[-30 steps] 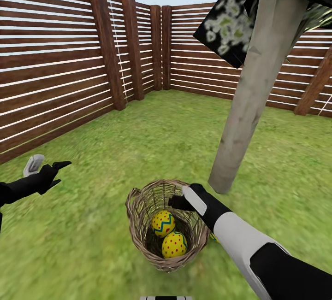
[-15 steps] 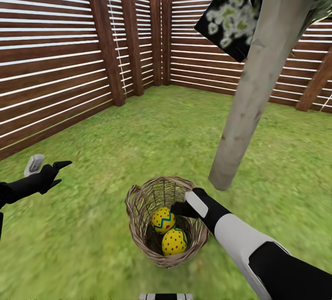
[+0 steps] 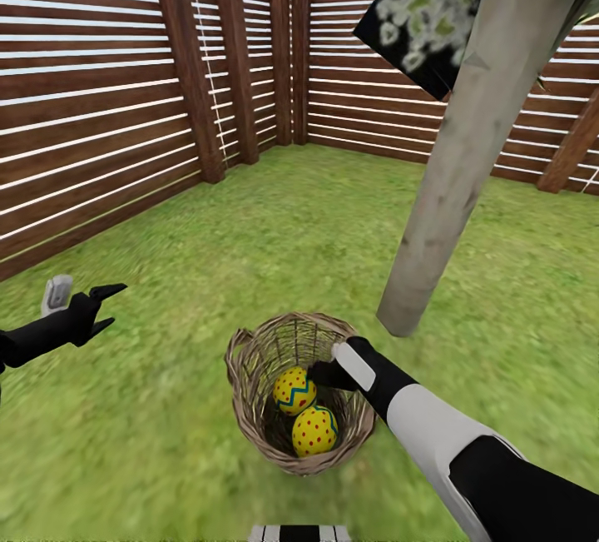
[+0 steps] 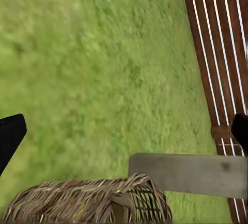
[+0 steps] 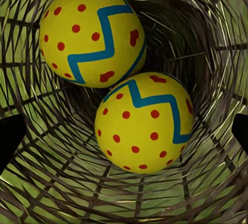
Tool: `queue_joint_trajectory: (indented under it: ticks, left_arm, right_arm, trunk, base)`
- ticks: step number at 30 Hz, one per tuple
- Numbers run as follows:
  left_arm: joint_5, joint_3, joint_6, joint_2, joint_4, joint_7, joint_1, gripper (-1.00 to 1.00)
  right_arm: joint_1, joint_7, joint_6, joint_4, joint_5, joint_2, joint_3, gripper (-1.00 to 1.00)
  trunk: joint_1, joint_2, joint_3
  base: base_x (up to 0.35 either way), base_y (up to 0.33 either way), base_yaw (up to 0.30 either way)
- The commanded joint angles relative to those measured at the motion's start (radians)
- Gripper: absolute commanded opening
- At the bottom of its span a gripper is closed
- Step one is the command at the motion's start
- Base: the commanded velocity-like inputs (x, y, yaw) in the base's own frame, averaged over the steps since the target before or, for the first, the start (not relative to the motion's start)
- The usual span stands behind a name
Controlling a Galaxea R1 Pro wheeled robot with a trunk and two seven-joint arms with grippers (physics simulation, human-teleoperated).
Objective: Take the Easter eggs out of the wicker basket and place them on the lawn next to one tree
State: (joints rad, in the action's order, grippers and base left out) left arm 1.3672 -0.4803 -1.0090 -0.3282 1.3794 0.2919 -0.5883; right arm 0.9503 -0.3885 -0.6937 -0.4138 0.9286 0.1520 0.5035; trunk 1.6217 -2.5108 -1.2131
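— Yellow eggs, two of them! Where are they?

— Both eggs (image 3: 304,409) sit touching each other deep in the basket (image 3: 249,392), which stands on the grass (image 3: 166,442) near the tree (image 3: 437,217). I can't see a third egg.

— What has changed?

— The right hand (image 3: 320,375) has dipped a bit lower past the basket's rim since a moment ago. The camera has tipped a little too. The eggs have not moved.

— Is the hand holding one?

— No. Its fingers are spread wide, with nothing between them. So the picking up is not done yet, I think.

— And the other hand?

— The left hand (image 3: 83,309) hangs over the grass, well apart, fingers open and holding nothing.

— Is there room?

— The basket walls are tight around the eggs. Outside, the grass by the trunk is bare, and the fence (image 3: 100,126) is far off.
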Motion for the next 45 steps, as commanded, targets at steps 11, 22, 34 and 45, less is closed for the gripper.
queue_joint_trajectory:
  ticks: [11,22,34,45]
  left_arm:
    - [0.015,-0.001,-0.003,0.0,0.0,0.01,-0.001,1.0]
    - [0.015,-0.001,-0.005,0.0,0.0,0.011,-0.001,1.0]
    - [0.014,-0.001,-0.006,0.0,0.002,0.01,-0.001,1.0]
    - [0.013,0.004,-0.007,0.001,0.003,0.01,-0.001,1.0]
  right_arm:
    - [0.001,-0.009,-0.007,-0.002,0.013,-0.001,0.007,1.0]
    - [0.004,-0.007,-0.01,-0.006,0.015,0.002,0.007,1.0]
    - [0.003,-0.007,-0.002,-0.034,0.017,0.012,0.007,1.0]
    - [0.002,-0.018,0.003,-0.029,0.016,0.012,0.007,1.0]
  trunk:
    - [0.004,-0.002,-0.036]
    - [0.009,-0.005,-0.078]
    - [0.012,-0.007,-0.105]
    - [0.014,-0.008,-0.125]
  base:
    - [0.0,0.0,0.0]
    - [0.0,0.0,0.0]
    - [0.0,0.0,0.0]
    - [0.0,0.0,0.0]
